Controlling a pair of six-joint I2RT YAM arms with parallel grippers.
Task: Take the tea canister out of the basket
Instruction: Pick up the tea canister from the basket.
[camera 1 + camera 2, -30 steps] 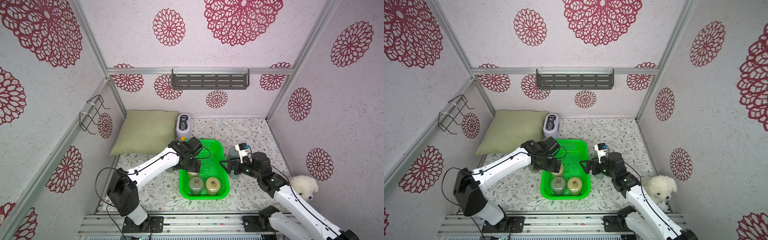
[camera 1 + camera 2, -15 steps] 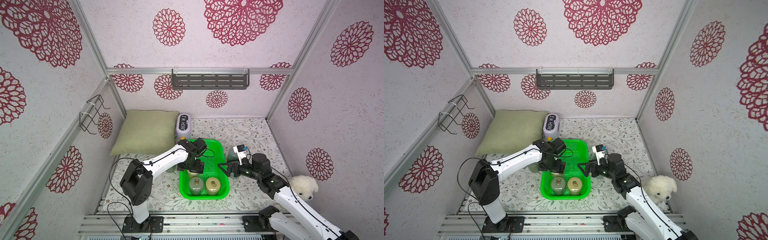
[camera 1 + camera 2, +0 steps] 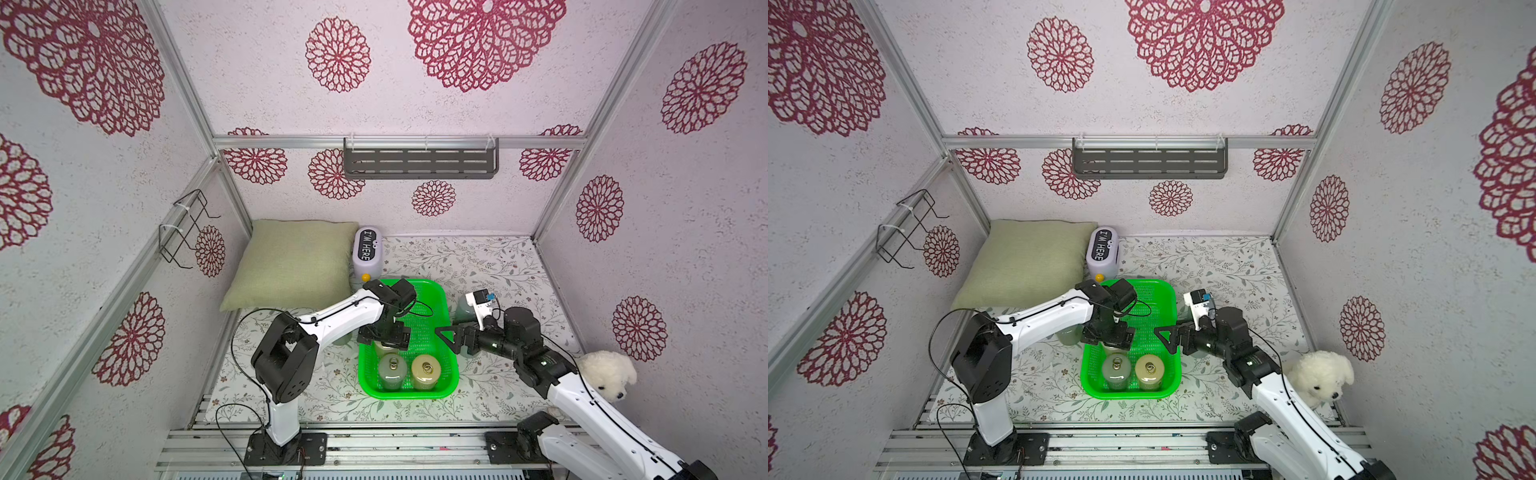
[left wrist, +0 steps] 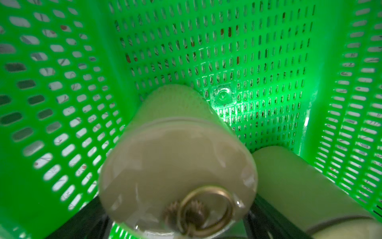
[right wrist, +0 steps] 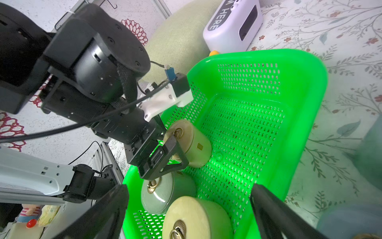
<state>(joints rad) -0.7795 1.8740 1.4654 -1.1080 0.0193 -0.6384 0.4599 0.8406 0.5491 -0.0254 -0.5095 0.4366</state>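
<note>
The green basket stands on the floor mat at the front middle. Inside, a beige tea canister with a brass ring on its lid stands upright at the basket's left side. My left gripper reaches down into the basket, open, one finger on each side of that canister's lid. Two more canisters, grey-green and beige, stand at the near end. My right gripper hovers open and empty over the basket's right rim.
A green pillow and a white "I'M HERE" box lie behind the basket. A plush dog sits at the right wall. Other canisters stand outside the basket, right and left. A grey shelf hangs on the back wall.
My left gripper has moved nearer and lower inside the basket, down around the beige canister. The right gripper has shifted slightly left toward the basket's rim and stayed open.
</note>
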